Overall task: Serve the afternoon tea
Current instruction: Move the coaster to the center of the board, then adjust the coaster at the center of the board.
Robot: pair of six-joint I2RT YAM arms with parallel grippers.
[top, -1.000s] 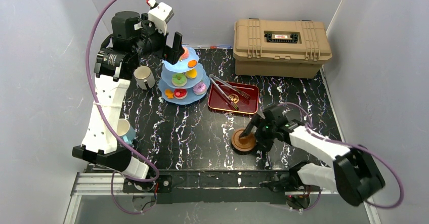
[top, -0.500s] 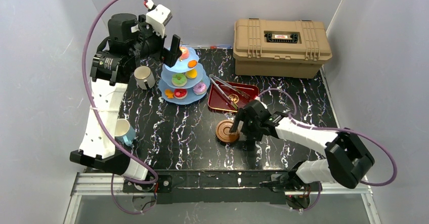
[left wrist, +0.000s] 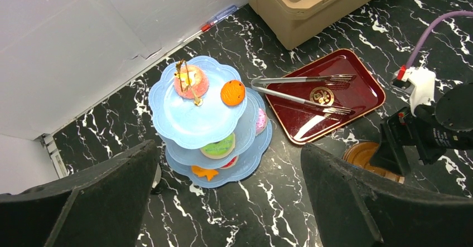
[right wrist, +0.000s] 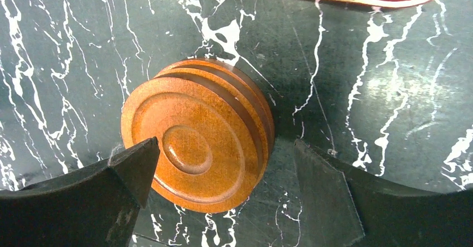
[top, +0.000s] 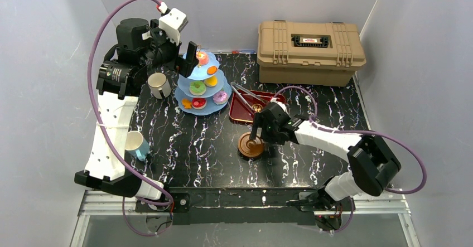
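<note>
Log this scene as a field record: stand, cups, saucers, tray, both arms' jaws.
stand: three tiers, upright, loaded with toy cakes, far left of table
silver cup: left of stand, on table
white-and-teal cup: near-left edge of table
saucers: brown, stacked, slightly offset, just in front of red tray
red tray: holds metal tongs
left jaws: open, above stand, holding nothing
right jaws: open, at saucers, not closed

light blue stand (left wrist: pixel 192 119), brown saucers (right wrist: pixel 192 146)
</note>
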